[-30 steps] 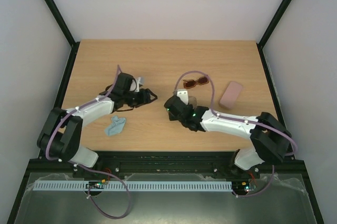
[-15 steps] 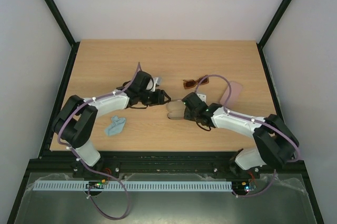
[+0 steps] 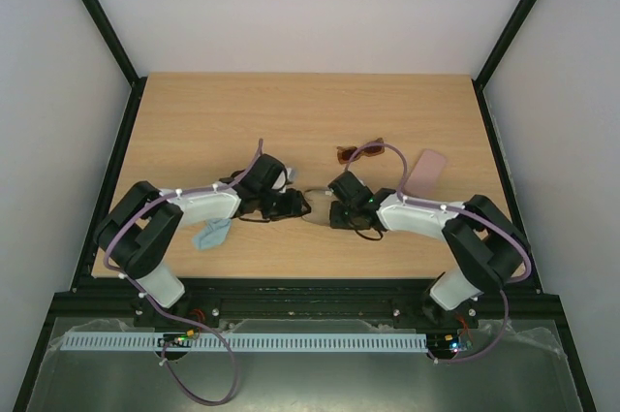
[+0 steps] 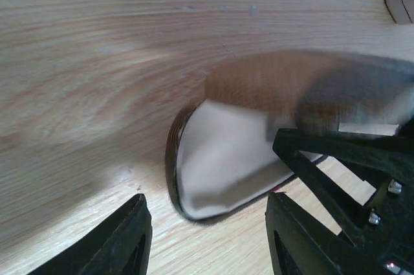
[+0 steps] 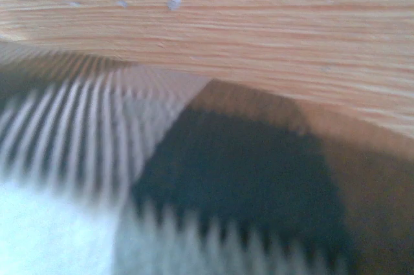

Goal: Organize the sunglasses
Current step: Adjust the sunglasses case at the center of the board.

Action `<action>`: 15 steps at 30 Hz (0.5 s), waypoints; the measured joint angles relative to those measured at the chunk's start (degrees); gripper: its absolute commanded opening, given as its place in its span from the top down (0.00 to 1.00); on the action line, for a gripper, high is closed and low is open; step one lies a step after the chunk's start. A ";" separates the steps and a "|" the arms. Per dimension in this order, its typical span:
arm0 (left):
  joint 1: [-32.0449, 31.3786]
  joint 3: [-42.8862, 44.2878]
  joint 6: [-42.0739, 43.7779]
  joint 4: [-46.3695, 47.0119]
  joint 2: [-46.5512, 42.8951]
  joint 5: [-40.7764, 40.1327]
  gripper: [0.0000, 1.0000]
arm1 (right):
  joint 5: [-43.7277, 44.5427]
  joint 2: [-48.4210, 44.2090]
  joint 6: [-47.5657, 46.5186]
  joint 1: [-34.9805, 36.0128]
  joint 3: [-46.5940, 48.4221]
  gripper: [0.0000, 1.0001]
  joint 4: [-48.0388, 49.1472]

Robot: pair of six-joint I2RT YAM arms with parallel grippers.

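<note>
Tight quarters, risk of clash and snag
From above, finds left gripper [image 3: 294, 204] and right gripper [image 3: 337, 210] nose to nose at the open brown oblong case [image 3: 315, 206], thin black cable looping beside the left gripper, thick reddish-brown plastic sunglasses [image 3: 360, 151] apart behind. In the left wrist view, shows fingers [image 4: 123, 242] half parted at the open case. In the right wrist view, only blur: cannot tell that grip. Could clash fingers or tip the case by closing in, or snag the cable by dragging

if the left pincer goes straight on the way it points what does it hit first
Most likely the open brown case, lying right ahead of the left pincer, pale lining up; how near is hard to judge.
</note>
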 measured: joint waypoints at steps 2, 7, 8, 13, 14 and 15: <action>0.00 -0.07 -0.74 -0.02 0.00 -1.03 0.49 | -1.07 1.27 -1.03 0.00 1.07 0.60 0.92; 0.02 -0.07 -2.40 0.09 0.02 -3.43 0.51 | -2.25 4.74 -5.16 0.00 4.44 0.60 1.51; 0.02 -0.07 -2.75 -0.04 0.02 -4.20 0.51 | -2.40 5.33 -5.95 0.00 5.16 0.60 1.36; 0.26 -0.17 -4.28 -1.36 0.00 -10.45 0.51 | -3.65 9.44 -9.29 -0.04 9.84 0.60 0.87; 0.44 -0.44 -4.57 -1.40 -0.04 -11.65 0.51 | -3.93 10.51 -9.81 -0.04 11.10 0.60 0.76; 0.70 -0.94 -4.90 -1.38 -0.09 -12.46 0.51 | -4.31 11.45 -10.27 -0.04 12.15 0.60 0.76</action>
